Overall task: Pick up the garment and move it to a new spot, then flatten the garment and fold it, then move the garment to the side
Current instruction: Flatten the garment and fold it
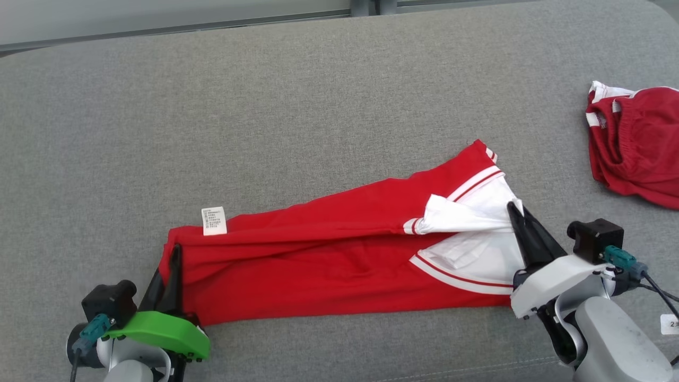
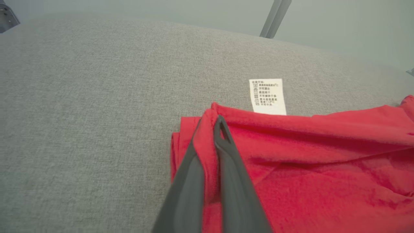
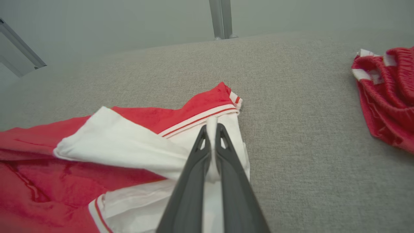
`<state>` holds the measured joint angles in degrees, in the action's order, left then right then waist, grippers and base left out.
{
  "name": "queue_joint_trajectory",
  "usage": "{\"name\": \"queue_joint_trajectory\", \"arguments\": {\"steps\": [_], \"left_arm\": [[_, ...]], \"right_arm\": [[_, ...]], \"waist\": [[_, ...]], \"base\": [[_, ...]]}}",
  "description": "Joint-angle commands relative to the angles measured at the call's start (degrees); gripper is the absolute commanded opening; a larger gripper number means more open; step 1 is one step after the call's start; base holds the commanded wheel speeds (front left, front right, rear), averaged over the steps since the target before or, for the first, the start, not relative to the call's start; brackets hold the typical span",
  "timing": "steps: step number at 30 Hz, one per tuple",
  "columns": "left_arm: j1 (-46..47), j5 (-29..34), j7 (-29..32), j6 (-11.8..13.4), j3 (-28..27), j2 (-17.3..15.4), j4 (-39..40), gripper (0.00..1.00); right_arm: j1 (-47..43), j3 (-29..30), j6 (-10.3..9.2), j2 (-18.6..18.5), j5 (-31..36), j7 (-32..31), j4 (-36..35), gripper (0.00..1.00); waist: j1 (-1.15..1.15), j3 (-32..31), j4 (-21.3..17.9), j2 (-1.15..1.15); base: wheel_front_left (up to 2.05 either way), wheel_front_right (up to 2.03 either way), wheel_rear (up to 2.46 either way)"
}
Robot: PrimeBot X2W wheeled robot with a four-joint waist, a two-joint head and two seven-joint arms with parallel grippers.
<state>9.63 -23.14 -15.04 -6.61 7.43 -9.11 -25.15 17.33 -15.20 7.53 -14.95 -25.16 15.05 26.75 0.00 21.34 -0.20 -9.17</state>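
At the left end of the long red-and-white fabric garment [image 1: 329,254], which lies flat and lengthwise on the grey woven cushion [image 1: 318,95], the left gripper [image 1: 175,252] has its dark fingers pinched together on a fold of red cloth at the corner. Just beside that corner, a small white printed care label [image 1: 214,220] sticks out from the garment's far edge onto the cushion. At the garment's right end, where white panels with red stripes are turned over, the right gripper [image 1: 513,209] is clamped on a ridge of white cloth. Well apart from that right end lies a crumpled dark red piece of clothing [image 1: 636,154] with white trim.
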Motion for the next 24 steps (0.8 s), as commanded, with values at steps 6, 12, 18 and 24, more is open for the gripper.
{"name": "queue_joint_trajectory", "arguments": {"steps": [6,12,18,24], "left_arm": [[-3.6,-1.0,-0.1,-0.7,-2.0,1.2,1.5,1.0],[-8.2,-1.6,-0.1,-0.9,-5.4,2.4,6.3,1.0],[-11.1,-0.5,-0.1,-0.9,-8.3,4.0,10.8,1.0],[-11.7,0.9,-0.1,-0.9,-9.6,5.2,13.1,1.0]], "right_arm": [[-3.4,1.3,-0.09,0.9,2.0,0.2,-0.9,1.0],[-7.0,4.2,-0.09,1.6,4.0,0.2,-1.8,1.0],[-10.5,6.2,-0.09,2.1,5.2,0.2,-2.7,1.0],[-12.4,6.9,-0.09,2.3,5.5,-1.5,-3.8,1.0]], "waist": [[0.0,-0.7,-0.1,0.0],[0.0,-2.0,-0.2,0.0],[0.0,-4.2,-0.1,0.0],[0.0,-7.0,-0.5,0.0]], "base": [[0.0,0.0,0.0],[0.0,0.0,0.0],[0.0,0.0,0.0],[0.0,0.0,0.0]]}}
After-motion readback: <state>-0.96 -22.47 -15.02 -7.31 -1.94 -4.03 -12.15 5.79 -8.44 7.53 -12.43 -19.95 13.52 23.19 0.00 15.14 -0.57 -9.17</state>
